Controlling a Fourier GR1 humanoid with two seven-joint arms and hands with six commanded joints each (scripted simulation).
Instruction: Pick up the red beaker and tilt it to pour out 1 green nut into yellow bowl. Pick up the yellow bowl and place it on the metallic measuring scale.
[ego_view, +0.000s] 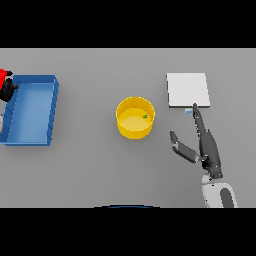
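The yellow bowl (135, 118) stands upright at the table's middle with a small green nut (145, 116) lying inside it. To its right rests the flat metallic scale (187, 90). My right hand (207, 145) is open just right of the bowl, fingers straight toward the scale's near edge, thumb spread toward the bowl, touching neither. At the far left edge my left hand (7, 90) is shut on the red beaker (4, 76), held over the corner of the blue bin; both are partly cut off by the view's edge.
A blue rectangular bin (31, 110) sits at the left side of the table.
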